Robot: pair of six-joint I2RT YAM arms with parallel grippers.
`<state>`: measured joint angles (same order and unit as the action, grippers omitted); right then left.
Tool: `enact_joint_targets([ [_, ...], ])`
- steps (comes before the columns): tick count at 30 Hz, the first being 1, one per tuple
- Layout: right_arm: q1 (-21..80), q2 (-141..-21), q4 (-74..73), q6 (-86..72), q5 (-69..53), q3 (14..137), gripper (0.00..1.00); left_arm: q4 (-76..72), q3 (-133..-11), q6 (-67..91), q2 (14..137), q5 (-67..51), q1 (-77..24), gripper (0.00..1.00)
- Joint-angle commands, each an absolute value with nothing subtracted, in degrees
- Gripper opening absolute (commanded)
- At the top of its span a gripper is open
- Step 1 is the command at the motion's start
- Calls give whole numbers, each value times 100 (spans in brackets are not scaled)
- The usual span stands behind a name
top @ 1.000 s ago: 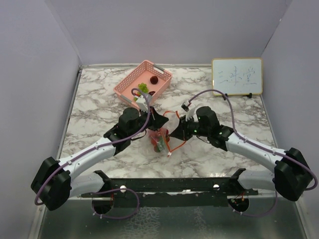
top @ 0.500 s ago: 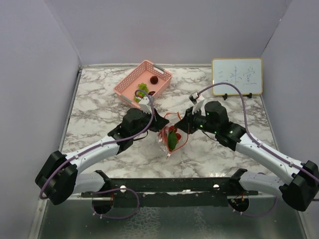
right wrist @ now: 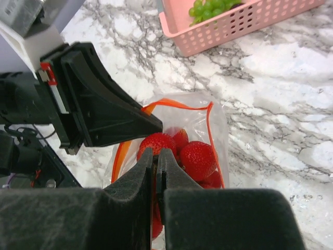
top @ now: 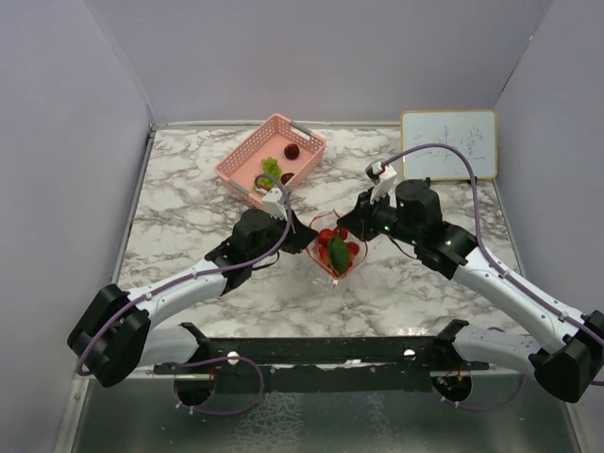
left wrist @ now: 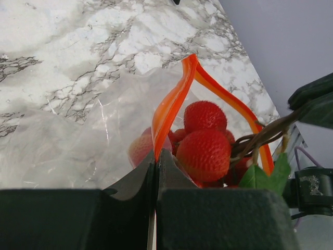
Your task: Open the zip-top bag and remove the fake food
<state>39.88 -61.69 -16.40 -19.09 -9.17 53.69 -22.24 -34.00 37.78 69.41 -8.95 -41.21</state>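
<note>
Ana: Looking at the table point(top: 179, 198), what is it like?
Ben: White stone with grey lines (like marble). Plain pale walls point(top: 330, 57) stand at the left, right and far sides. A small whiteboard point(top: 448, 143) leans at the far right.
Ana: Where is the zip-top bag point(top: 335, 273)?
Ben: In the middle of the table, between the two arms. Its mouth points up, and its bottom shows a bit nearer. The orange zip strip point(left wrist: 174, 104) is pulled into a wide loop, a bit longer from far to near.
Ana: Who holds it?
Ben: The left gripper point(left wrist: 156, 156) has its fingers squeezed together on the left side of the strip. The right gripper point(right wrist: 155, 153) is pinched tight on the stems of the fake food.
Ana: What is inside?
Ben: The fake food point(left wrist: 203, 153): red berries and a green leaf.
Ana: And the pink basket point(top: 247, 159)?
Ben: It sits far and left, well apart from the bag. Green grapes point(top: 271, 167) and a dark red piece point(top: 293, 151) lie in it.
</note>
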Motion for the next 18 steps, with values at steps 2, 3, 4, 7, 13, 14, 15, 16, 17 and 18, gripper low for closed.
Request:
enact_joint_targets([
  [2, 3834, -6009, -1399, -1804, -661, 5813, 1, -2460, -3253, 3833, 7103, -789, -4122, 0],
  [3, 3820, -6027, -1404, -1804, -703, 5875, 1, -2514, -3224, 3857, 7136, -812, -4122, 0],
  [4, 3809, -6055, -1418, -1799, -717, 5932, 1, -2581, -3191, 3882, 7176, -835, -4122, 0],
  [7, 3759, -6141, -1426, -1781, -746, 6055, 1, -2707, -3133, 3935, 7277, -903, -4122, 0],
  [13, 3642, -6347, -1339, -1765, -825, 6273, 1, -2720, -3081, 3890, 7369, -863, -4122, 0],
  [14, 3628, -6395, -1319, -1759, -833, 6328, 1, -2716, -3077, 3879, 7380, -853, -4121, 0],
  [15, 3603, -6436, -1296, -1754, -847, 6385, 1, -2716, -3064, 3884, 7393, -848, -4118, 0],
  [16, 3577, -6489, -1266, -1756, -866, 6442, 1, -2714, -3053, 3873, 7401, -844, -4122, 0],
  [17, 3549, -6539, -1244, -1769, -882, 6505, 1, -2716, -3031, 3874, 7416, -832, -4122, 0],
  [18, 3512, -6600, -1206, -1771, -910, 6571, 1, -2728, -3009, 3871, 7429, -820, -4121, 0],
])
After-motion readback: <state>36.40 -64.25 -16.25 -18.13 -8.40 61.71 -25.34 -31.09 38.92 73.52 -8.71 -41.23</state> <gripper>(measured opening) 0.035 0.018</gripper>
